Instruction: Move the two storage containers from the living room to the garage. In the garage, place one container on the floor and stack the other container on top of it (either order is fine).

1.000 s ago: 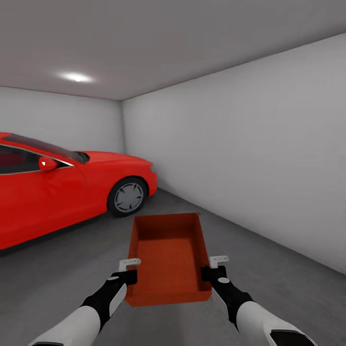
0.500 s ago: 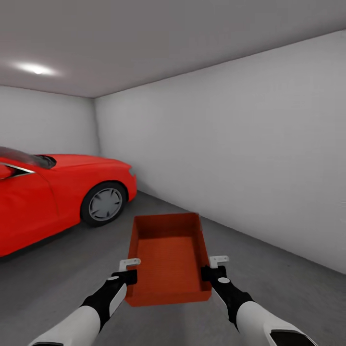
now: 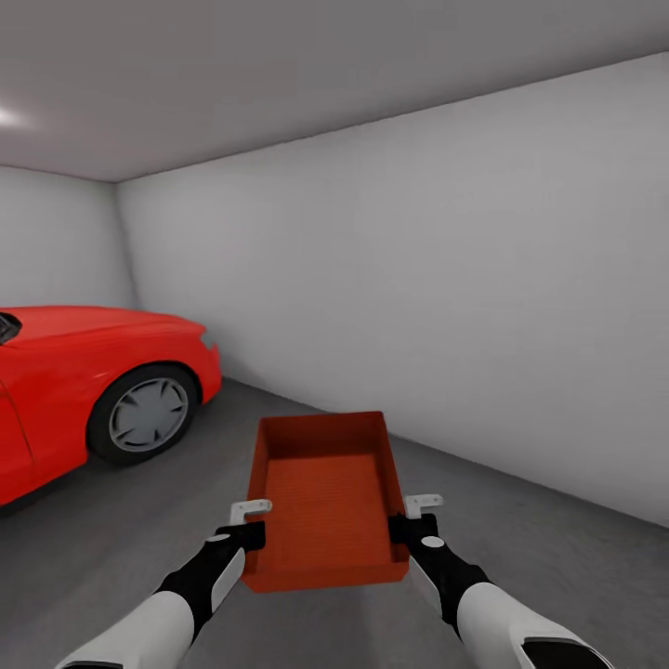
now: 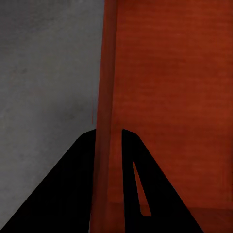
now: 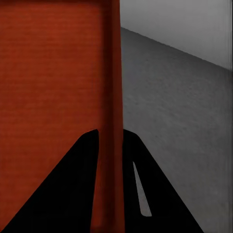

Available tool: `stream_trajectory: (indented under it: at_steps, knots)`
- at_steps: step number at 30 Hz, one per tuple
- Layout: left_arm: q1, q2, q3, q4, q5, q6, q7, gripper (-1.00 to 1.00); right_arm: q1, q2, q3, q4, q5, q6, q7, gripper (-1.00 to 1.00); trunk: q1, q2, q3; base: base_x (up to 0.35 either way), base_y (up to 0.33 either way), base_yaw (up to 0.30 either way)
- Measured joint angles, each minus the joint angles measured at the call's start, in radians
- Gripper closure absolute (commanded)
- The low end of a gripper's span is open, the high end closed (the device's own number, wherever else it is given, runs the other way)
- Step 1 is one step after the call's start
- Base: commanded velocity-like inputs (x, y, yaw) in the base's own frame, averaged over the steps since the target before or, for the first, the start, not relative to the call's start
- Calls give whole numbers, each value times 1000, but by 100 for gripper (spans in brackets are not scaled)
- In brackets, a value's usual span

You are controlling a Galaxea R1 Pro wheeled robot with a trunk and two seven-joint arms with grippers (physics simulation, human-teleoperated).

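Observation:
I hold one orange-red storage container (image 3: 325, 497) level in front of me, above the dark grey garage floor (image 3: 557, 557). My left gripper (image 3: 253, 536) is shut on its left wall and my right gripper (image 3: 398, 530) is shut on its right wall. In the left wrist view the black fingers (image 4: 77, 184) pinch the container wall (image 4: 107, 97). The right wrist view has the fingers (image 5: 150, 194) clamping the opposite wall (image 5: 114, 97). The box is empty inside.
A red car (image 3: 84, 381) stands at the left, its front wheel (image 3: 147, 413) near the back corner. A plain white-grey wall (image 3: 446, 297) runs along the right. Open grey floor lies between the car and that wall.
The whole view has swung to the right: the car and ceiling light slid leftward in the picture. The container and both grippers keep the same place in front of me.

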State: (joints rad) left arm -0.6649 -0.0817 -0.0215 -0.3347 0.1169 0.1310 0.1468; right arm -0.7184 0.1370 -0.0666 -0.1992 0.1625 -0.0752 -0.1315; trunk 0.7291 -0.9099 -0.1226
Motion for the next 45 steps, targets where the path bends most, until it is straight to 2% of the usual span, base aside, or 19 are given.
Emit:
stream_trajectory:
  at_steps: [30, 45]
  knots:
    - [0, 0, 0, -1, -1, 1, 1, 100, 0, 0, 0, 0, 0, 0, -1, 100, 0, 0, 0, 320, 76, -286]
    - [0, 0, 1, -1, -1, 0, 1, 100, 0, 0, 0, 0, 0, 0, -1, 100, 0, 0, 0, 320, 76, -28]
